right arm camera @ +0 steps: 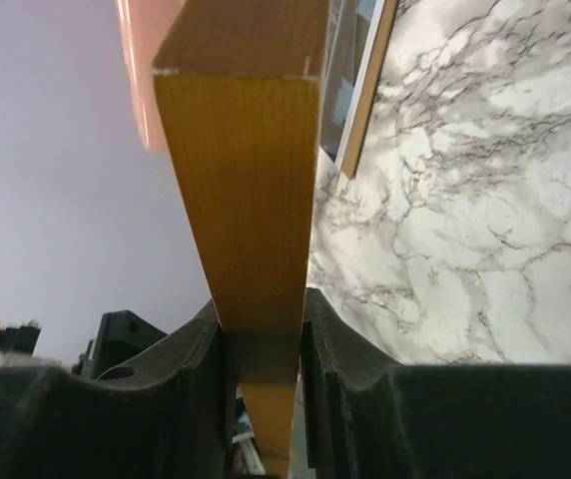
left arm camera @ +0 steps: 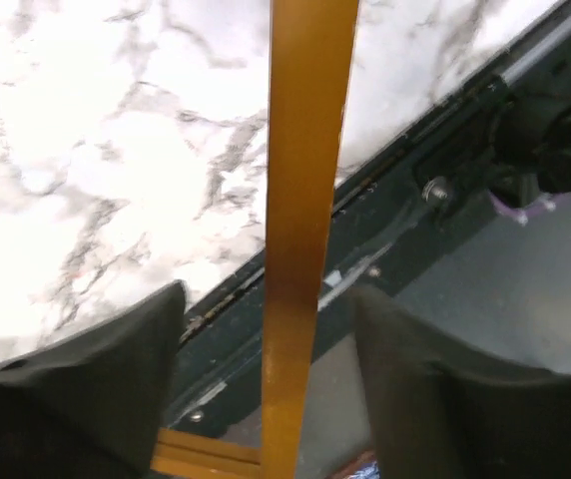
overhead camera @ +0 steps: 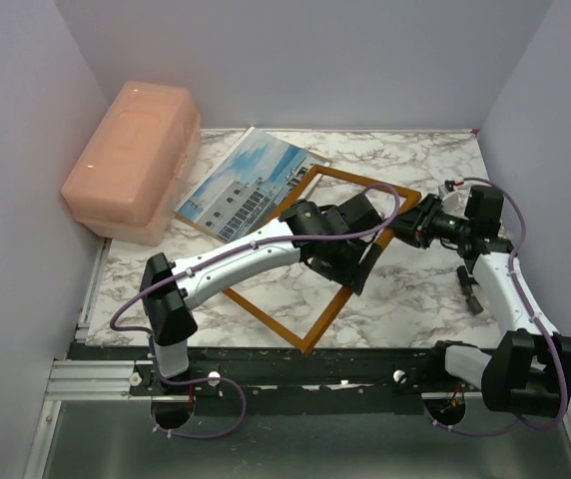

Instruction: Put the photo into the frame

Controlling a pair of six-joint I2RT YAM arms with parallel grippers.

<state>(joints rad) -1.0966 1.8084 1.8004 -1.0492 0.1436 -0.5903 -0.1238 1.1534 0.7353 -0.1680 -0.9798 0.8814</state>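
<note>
Left arm reaches from its base out over the middle of the frame [overhead camera: 264,319], wrist bent down. Left claw [left arm camera: 268,291] is open: it straddles one frame rail, with a gap on each side and neither finger touching the wood. Right arm is folded, elbow high, forearm pointing toward the back wall. Right claw [right arm camera: 261,304] is closed on the frame, at the corner farthest from the box, both pads [right arm camera: 211,359] pressed flat on the wood.

Frame: thin, orange-brown wood, empty, sitting like a diamond on the side of the photo [overhead camera: 241,185] away from the box. Its far corner meets the photo's edge; can't tell if they overlap. The gripped corner is off the counter [overhead camera: 415,299].

Photo: white building, blue sky, white border. It lies flat, face up, just beside the box, one edge touching it or tucked under it. Not in the frame yet.

Counter is white marble with grey veins. Box sits in its far corner on the left arm's side. Black mounting rail [overhead camera: 295,364] runs along the near edge. Plain pale walls [overhead camera: 315,60] close in three sides.
</note>
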